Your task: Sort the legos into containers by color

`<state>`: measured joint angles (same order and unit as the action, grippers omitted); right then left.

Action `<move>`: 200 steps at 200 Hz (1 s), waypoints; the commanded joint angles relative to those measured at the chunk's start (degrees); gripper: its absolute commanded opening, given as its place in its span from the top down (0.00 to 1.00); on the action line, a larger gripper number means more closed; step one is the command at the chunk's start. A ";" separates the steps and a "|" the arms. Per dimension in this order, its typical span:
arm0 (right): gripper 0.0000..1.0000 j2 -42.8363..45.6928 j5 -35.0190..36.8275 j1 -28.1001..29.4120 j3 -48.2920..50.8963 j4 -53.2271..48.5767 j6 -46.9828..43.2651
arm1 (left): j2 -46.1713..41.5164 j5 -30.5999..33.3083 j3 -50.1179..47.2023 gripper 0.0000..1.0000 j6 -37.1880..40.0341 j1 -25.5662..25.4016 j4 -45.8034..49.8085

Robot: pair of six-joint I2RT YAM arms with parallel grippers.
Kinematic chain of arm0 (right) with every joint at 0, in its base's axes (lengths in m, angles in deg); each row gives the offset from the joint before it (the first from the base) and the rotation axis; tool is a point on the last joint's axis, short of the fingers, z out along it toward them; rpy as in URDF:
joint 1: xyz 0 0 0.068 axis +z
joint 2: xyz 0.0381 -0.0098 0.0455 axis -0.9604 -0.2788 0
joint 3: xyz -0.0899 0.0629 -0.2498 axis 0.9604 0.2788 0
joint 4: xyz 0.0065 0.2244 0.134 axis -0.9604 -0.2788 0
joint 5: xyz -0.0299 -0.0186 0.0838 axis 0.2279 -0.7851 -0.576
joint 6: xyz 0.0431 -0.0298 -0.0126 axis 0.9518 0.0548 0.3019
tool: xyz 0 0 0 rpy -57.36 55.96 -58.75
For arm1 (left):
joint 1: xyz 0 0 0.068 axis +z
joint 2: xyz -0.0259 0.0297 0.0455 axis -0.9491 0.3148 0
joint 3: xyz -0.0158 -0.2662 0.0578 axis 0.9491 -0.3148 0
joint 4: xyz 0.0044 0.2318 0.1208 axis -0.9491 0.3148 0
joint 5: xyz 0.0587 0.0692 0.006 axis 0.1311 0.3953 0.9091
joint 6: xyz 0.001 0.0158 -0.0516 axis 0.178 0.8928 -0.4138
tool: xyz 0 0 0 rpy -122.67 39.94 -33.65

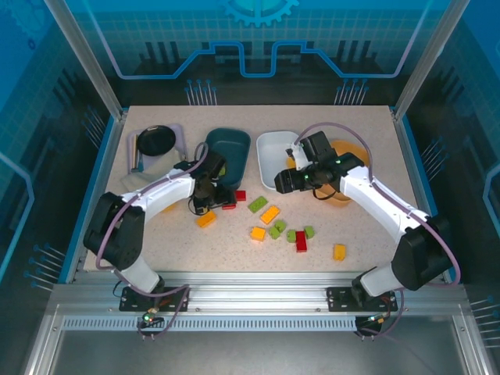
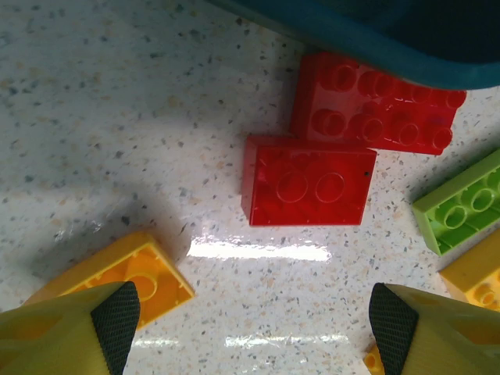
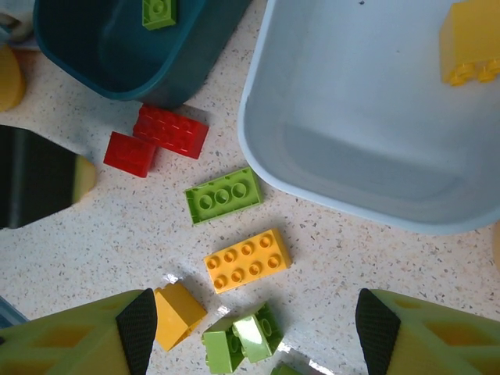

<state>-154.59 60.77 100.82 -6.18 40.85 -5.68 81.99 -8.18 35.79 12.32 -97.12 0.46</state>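
Your left gripper [image 2: 251, 332] is spread wide with nothing in it, low over the speckled table [image 2: 109, 109]. Just ahead of its pads lies a small red brick [image 2: 306, 181]. It touches a longer red brick [image 2: 375, 105] whose far edge is tucked under the rim of the teal tray [image 2: 367, 27]. An orange brick [image 2: 137, 273] sits close by the left pad, and a green brick [image 2: 461, 205] lies off to the right.

Your right gripper [image 3: 258, 332] is only partly open and holds nothing. It hovers over the loose bricks in front of the white tray [image 3: 351, 168]. A long orange brick [image 3: 247, 260] lies just ahead of its pads. Inside the white tray, a yellow brick [image 3: 473, 43] rests near the middle of the right side, and the teal tray holds a lone green piece [image 3: 158, 12].

From above, the orange tray [image 1: 355, 150] sits right of the white one, partly behind the right arm, and the other bricks lie scattered between the trays and the arm bases
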 commanded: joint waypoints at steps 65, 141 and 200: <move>0.30 6.33 -0.66 -2.78 4.44 0.52 1.52 | 8.24 -1.22 11.43 0.22 0.69 -11.34 -1.11; 0.30 10.32 -1.11 -4.85 6.63 -0.98 2.26 | 21.05 5.68 24.35 0.42 14.76 -14.36 2.54; 0.30 13.05 -1.31 -6.74 7.95 -2.05 3.22 | 25.24 6.50 26.88 0.36 20.88 -15.23 2.56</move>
<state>-143.05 60.34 95.24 0.73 40.11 -3.43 105.13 -3.17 59.71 28.71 -111.37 1.01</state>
